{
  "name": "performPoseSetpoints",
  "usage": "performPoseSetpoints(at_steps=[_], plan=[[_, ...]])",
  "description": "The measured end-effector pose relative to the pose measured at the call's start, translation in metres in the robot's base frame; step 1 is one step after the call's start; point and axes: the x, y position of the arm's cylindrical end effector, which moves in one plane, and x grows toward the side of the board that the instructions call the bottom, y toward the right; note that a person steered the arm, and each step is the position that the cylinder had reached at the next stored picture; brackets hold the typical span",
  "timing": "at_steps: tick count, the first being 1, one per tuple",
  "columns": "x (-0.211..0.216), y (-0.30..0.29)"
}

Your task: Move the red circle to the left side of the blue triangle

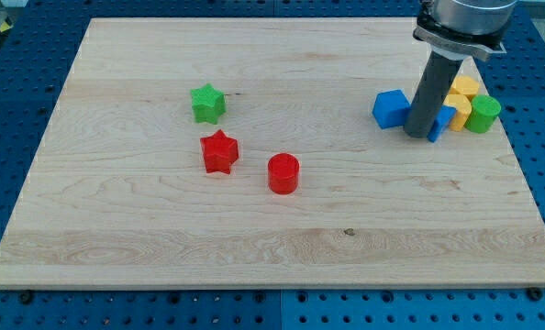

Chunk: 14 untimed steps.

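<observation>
The red circle [283,173] lies near the middle of the wooden board, just right of a red star [219,151]. The blue triangle [444,120] is at the view's upper right, mostly hidden behind my rod. My tip [421,135] rests on the board between a blue cube [391,108] and the blue triangle, touching or nearly touching the triangle. The tip is far to the right of the red circle.
A green star [207,103] sits above the red star. Two yellow blocks [462,90] [458,112] and a green cylinder [483,114] cluster right of the blue triangle near the board's right edge [520,174].
</observation>
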Motion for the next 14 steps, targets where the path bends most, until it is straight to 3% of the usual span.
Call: performPoseSetpoints(at_steps=[2,4,5,7,8,10,14], plan=[[0.008,-0.009],[0.108,-0.021],[0.126,-0.057],[0.126,-0.184],[0.094,-0.233],[0.077,-0.235],[0.077,-0.1]])
